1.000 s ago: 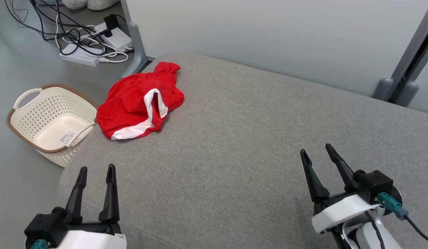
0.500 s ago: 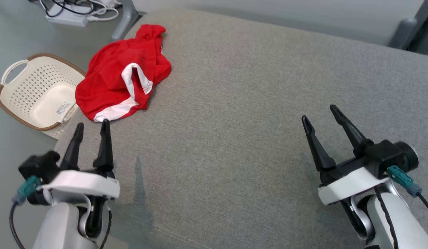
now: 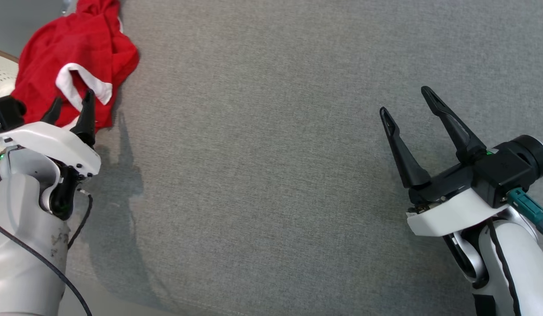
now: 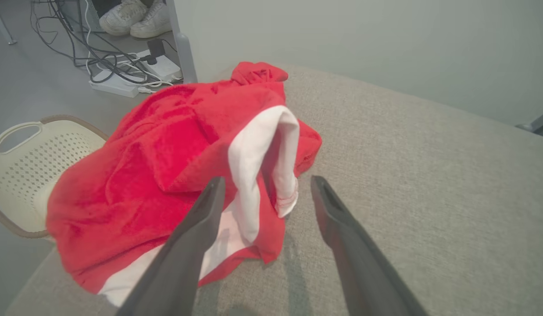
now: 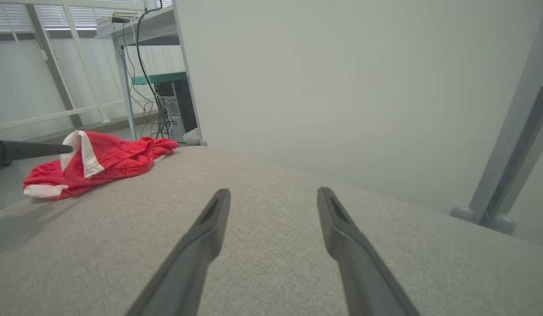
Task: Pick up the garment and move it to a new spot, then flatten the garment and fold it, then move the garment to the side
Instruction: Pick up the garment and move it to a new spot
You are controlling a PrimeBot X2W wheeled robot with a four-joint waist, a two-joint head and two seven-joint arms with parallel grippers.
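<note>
Lying crumpled at the far left corner of the grey cushion [image 3: 271, 153], the red garment [image 3: 74, 48] with its white trim is sitting just beside a cream basket [image 4: 21, 166] that is standing on the floor. The left gripper [image 3: 73, 96] is hovering at the garment's near edge, its jaws spread wide and gripping nothing. In the left wrist view one finger is overlapping the red cloth and white band, while the other is showing over bare cushion beside the hem; whether either is touching the cloth cannot be told. The right gripper [image 3: 403, 99] is hanging over bare cushion well apart from the garment, its jaws likewise spread and empty. Beyond the garment, cables [image 4: 78, 48], a power strip [image 4: 116, 85] and white shoes [image 4: 135, 19] are lying on the floor.
</note>
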